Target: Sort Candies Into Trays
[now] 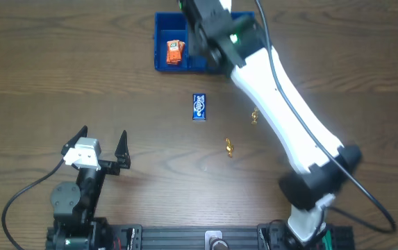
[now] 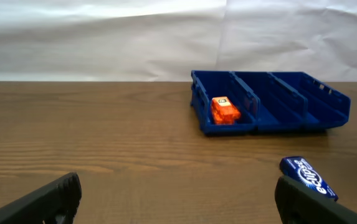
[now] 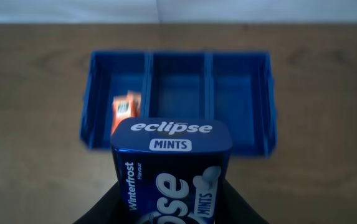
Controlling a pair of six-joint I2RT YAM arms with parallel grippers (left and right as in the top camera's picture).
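A blue three-compartment tray [image 1: 160,42] stands at the far middle of the table, with two orange candies [image 1: 175,52] in its left compartment. My right gripper [image 3: 172,213] is shut on a dark blue mint tin [image 3: 172,162], held above the near side of the tray [image 3: 269,106], about in line with the middle compartment; the orange candies lie below to one side. A second blue mint tin [image 1: 199,106] lies on the table in front of the tray. My left gripper [image 1: 103,133] stands open near the front left, far from the tray [image 2: 328,106].
Two small gold-wrapped candies [image 1: 255,115] [image 1: 229,147] lie on the wood right of centre. The right arm [image 1: 289,118] slants across the right half of the table. The middle and right compartments hold nothing that I can see.
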